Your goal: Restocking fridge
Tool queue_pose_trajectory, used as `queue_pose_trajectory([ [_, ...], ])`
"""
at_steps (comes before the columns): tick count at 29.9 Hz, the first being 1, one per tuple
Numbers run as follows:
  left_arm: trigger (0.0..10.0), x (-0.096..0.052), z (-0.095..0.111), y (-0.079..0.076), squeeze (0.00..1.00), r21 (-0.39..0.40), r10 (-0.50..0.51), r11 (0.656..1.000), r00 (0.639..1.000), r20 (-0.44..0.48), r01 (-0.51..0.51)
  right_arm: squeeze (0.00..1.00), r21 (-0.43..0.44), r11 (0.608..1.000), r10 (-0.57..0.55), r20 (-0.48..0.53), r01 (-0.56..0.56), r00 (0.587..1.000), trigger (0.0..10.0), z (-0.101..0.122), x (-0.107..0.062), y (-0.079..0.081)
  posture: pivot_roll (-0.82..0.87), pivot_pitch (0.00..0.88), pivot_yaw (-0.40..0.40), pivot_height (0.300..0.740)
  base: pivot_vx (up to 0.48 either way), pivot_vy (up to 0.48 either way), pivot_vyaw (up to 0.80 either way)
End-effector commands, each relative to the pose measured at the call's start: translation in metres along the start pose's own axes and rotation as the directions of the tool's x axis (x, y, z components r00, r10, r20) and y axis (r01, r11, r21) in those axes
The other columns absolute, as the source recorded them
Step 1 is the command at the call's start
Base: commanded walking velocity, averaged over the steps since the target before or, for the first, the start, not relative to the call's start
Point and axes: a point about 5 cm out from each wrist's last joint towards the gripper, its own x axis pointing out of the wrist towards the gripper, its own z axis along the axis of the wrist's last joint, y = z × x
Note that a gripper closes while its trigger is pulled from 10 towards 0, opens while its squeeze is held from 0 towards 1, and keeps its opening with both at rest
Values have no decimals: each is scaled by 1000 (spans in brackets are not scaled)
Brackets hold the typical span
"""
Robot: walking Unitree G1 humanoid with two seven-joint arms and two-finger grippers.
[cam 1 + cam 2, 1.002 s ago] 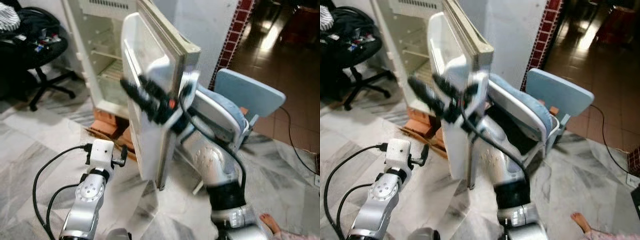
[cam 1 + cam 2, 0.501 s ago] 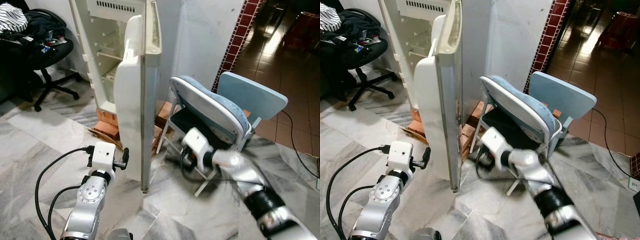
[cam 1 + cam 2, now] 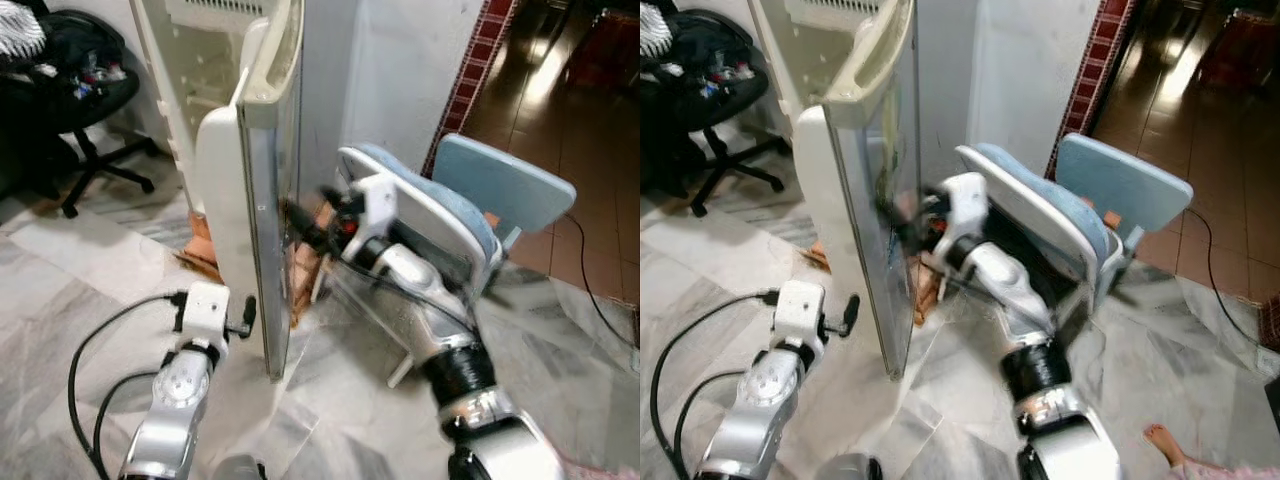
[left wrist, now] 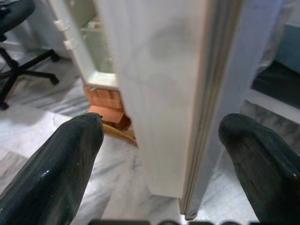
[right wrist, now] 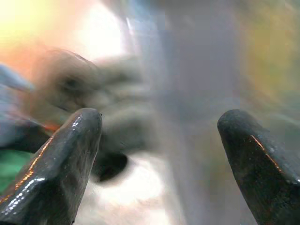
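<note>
The white fridge door point(image 3: 228, 190) stands open, seen nearly edge-on, with the fridge's open compartment point(image 3: 185, 70) behind it. My right gripper point(image 3: 297, 214) reaches up to the door's outer face, near its edge, and is blurred. In the right wrist view its fingers point(image 5: 70, 154) are spread wide with nothing between them. My left gripper point(image 3: 244, 316) is low, just in front of the door's bottom edge. In the left wrist view it is open point(image 4: 161, 124), and the door's edge point(image 4: 206, 93) lies in line with the gap between its fingers.
A light blue folding chair point(image 3: 440, 205) leans close behind my right arm, a second blue panel point(image 3: 505, 185) beyond it. Bricks point(image 3: 300, 275) prop up the fridge. A black office chair point(image 3: 60, 100) stands at the far left. A person's foot point(image 3: 1162, 438) rests on the marble floor.
My right arm, low beside the chair half a second ago, has risen to the door's outer face. The door has swung round. The left arm has barely moved.
</note>
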Motion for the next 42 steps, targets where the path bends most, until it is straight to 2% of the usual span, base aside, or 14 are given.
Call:
queue_pose_trajectory([
  [1,10000,0,-1,-3,0,7,-17,1000,1000,-9,17,0,33,998,46,12,-46,999,10000,3,0,7,76,0,-34,740,0,0,0],
  [5,10000,2,-1,-5,0,9,-25,1000,1000,-13,25,0,10,996,88,-42,-88,995,10000,-9,-9,13,69,0,-34,740,0,0,0],
  [10,10000,5,1,-2,0,20,-16,1000,1000,-3,16,0,-110,979,-184,-134,170,974,10000,-28,-34,-25,67,0,-41,740,0,0,0],
  [16,10000,5,0,13,0,22,27,999,1000,-6,-27,0,-268,857,-499,-213,441,840,10000,-42,-58,-62,58,0,-38,740,0,0,0],
  [18,10000,-1,-9,21,0,52,23,998,999,-33,-21,0,-322,787,-598,-190,526,778,10000,-41,-54,-75,61,0,-32,740,0,0,0],
  [21,10000,-7,-24,35,0,85,45,996,995,-85,-38,0,-326,756,-640,-190,567,744,10000,-40,-40,-80,70,0,-35,740,0,0,0],
  [23,10000,-8,-27,40,0,95,55,994,994,-96,-46,0,-329,757,-637,-184,564,749,10000,-39,-32,-80,74,0,-36,740,0,0,0],
  [25,10000,-9,-26,44,0,99,68,993,993,-92,-59,0,-272,818,-557,-159,506,815,10000,-32,-3,-65,87,0,-41,740,0,0,0],
  [28,10000,-6,-22,41,0,92,71,994,995,-75,-64,0,-74,942,-332,-68,327,941,10000,-16,33,-26,97,0,-50,740,0,0,0],
  [29,10000,-6,-22,41,0,92,71,994,995,-75,-64,0,-74,942,-332,-68,327,941,10000,-16,33,-26,97,0,-50,740,0,0,0],
  [30,10000,-6,-21,37,0,88,69,994,995,-66,-63,0,47,987,-151,-6,152,988,10000,-6,45,3,98,0,-52,740,0,0,0],
  [32,10000,-5,-20,33,0,83,63,995,996,-59,-58,0,105,994,35,45,-39,998,10000,2,47,32,100,0,-57,740,0,0,0],
  [35,10000,-5,-20,29,0,79,52,996,997,-54,-47,0,127,980,149,44,-153,988,10000,0,40,49,98,0,-56,740,0,0,0],
  [42,10000,-2,-18,24,0,64,33,997,999,-41,-30,0,-92,986,-148,-83,141,985,10000,-26,19,-8,80,0,-51,740,0,0,0],
])
